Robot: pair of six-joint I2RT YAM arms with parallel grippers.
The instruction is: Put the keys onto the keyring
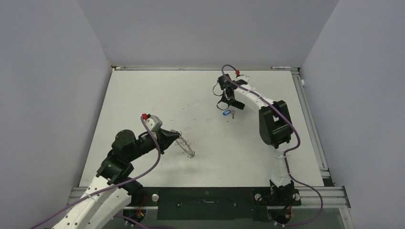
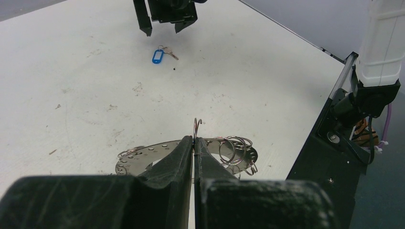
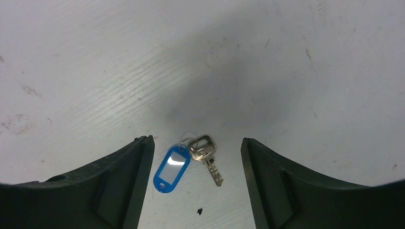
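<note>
Left gripper [image 2: 193, 143] is pinched shut on a wire loop of the keyring [image 2: 143, 155], and up at the ring's 2 o'clock the right gripper [image 3: 197, 139] hangs wide open over the key [image 3: 206, 152], flat on the desk [image 3: 95, 71], blue tag [image 3: 171, 169] at its 8 o'clock.

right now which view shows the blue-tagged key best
Right wrist: the blue-tagged key lies large and sharp between the fingers of the open right gripper. Left wrist shows it small and far; top external, a mere speck.
</note>
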